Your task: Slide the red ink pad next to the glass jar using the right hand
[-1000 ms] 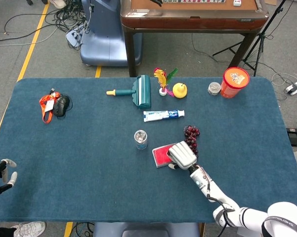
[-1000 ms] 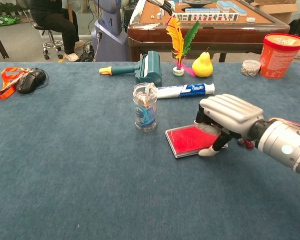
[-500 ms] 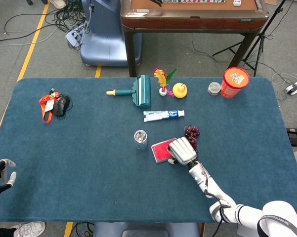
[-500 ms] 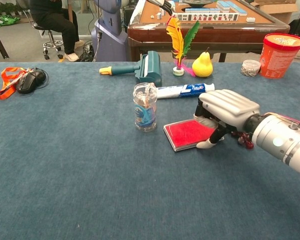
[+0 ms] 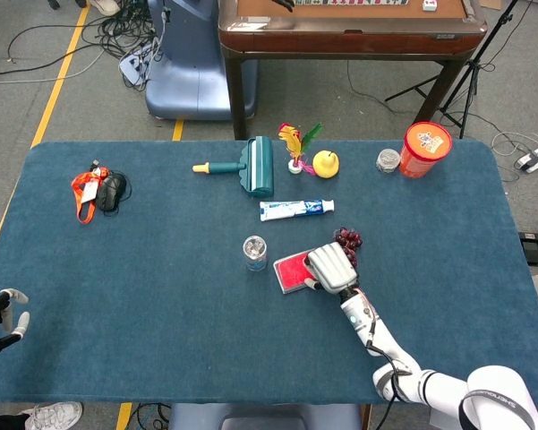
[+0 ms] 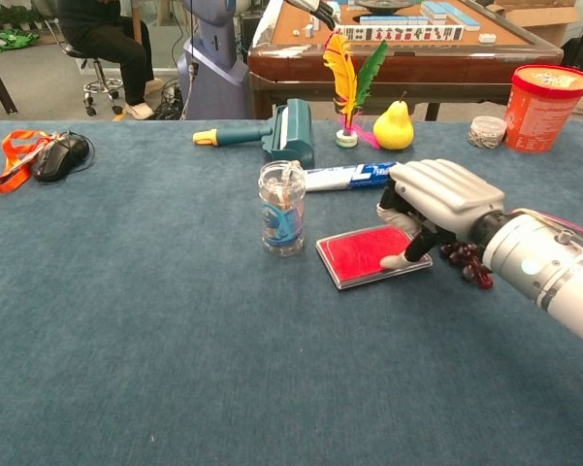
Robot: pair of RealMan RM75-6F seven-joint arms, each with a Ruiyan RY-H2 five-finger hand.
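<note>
The red ink pad (image 5: 291, 270) (image 6: 365, 254) lies flat on the blue table, a short gap to the right of the glass jar (image 5: 255, 252) (image 6: 282, 208). My right hand (image 5: 332, 267) (image 6: 437, 207) rests on the pad's right edge, fingers curled down over it and thumb touching its near corner. The jar stands upright with something blue inside. My left hand (image 5: 2, 313) shows only at the head view's lower left edge, fingers apart and holding nothing.
A toothpaste tube (image 5: 295, 209) lies just behind the pad. Dark grapes (image 5: 347, 240) sit under my right wrist. Farther back are a lint roller (image 5: 251, 166), a feather shuttlecock (image 5: 294, 143), a yellow pear (image 5: 326, 163) and an orange tub (image 5: 424, 149). A mouse with lanyard (image 5: 103, 190) lies far left.
My right hand has pushed the ink pad away from me and slightly left, closer to the jar. The grapes now show more beside the wrist.
</note>
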